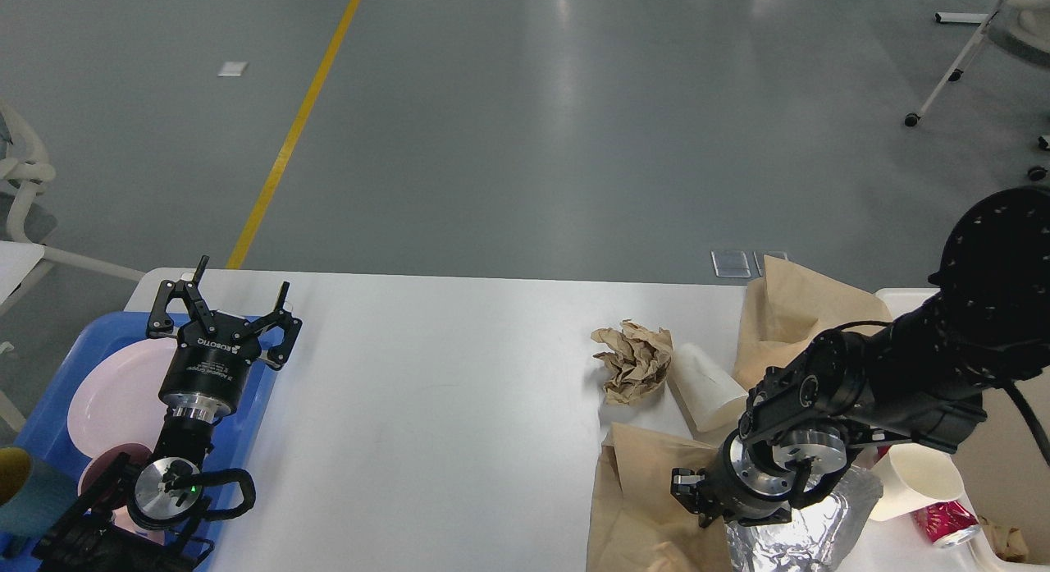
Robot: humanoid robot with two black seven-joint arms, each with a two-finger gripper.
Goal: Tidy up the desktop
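The white desktop is seen spanning the view. The left gripper is held spread above its left edge. Near the right edge, brown paper is met by the right gripper; its state cannot be told.

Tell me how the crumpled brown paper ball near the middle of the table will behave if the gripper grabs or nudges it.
The crumpled paper ball looks light, so a nudge would probably slide it across the smooth desktop. Its loose folds suggest it will squash under closing fingers. Irregular creases make rolling far unlikely.
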